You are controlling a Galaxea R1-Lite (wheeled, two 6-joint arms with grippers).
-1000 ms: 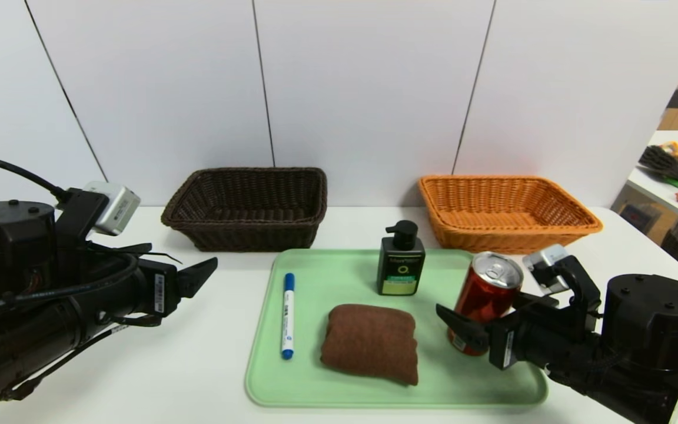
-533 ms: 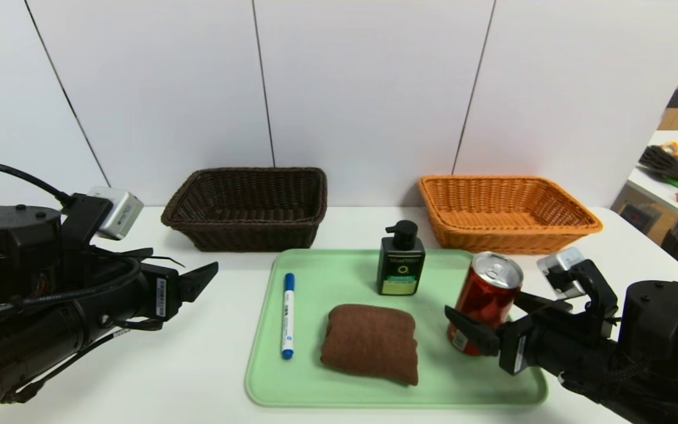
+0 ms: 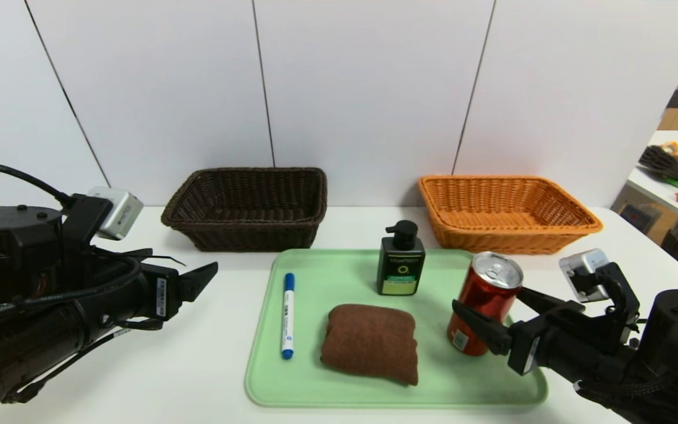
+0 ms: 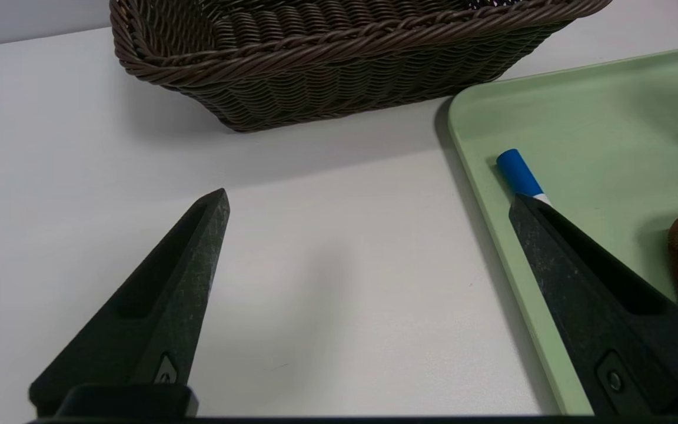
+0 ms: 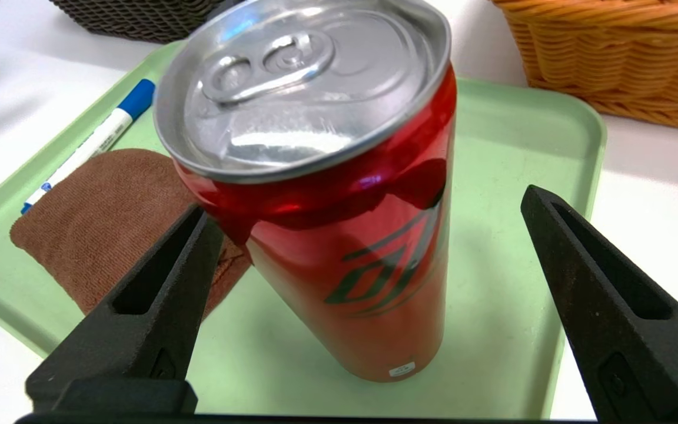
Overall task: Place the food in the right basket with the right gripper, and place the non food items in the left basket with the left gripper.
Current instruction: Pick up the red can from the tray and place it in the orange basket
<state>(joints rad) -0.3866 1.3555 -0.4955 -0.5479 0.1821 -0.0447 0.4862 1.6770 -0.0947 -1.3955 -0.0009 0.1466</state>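
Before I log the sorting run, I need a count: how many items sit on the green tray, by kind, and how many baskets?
Food: 1, red can
Non-food: 3, black pump bottle, brown towel, blue-capped marker
Baskets: 2, dark brown basket and orange basket, neither holding an item
Total: 6

The red can [image 5: 339,247] right of centre has a glossy metal wall and a brushed silver metal lid. The towel [image 3: 370,343] below centre is soft brown cloth with a fine nap. The tray [image 3: 309,386] looks like smooth matt green plastic. Both the dark basket [image 3: 245,209] and the orange basket [image 3: 507,213], across the upper middle, are woven wicker with a slight sheen. The marker [image 3: 287,315] appears to be smooth plastic, the table [image 3: 198,365] matt white.
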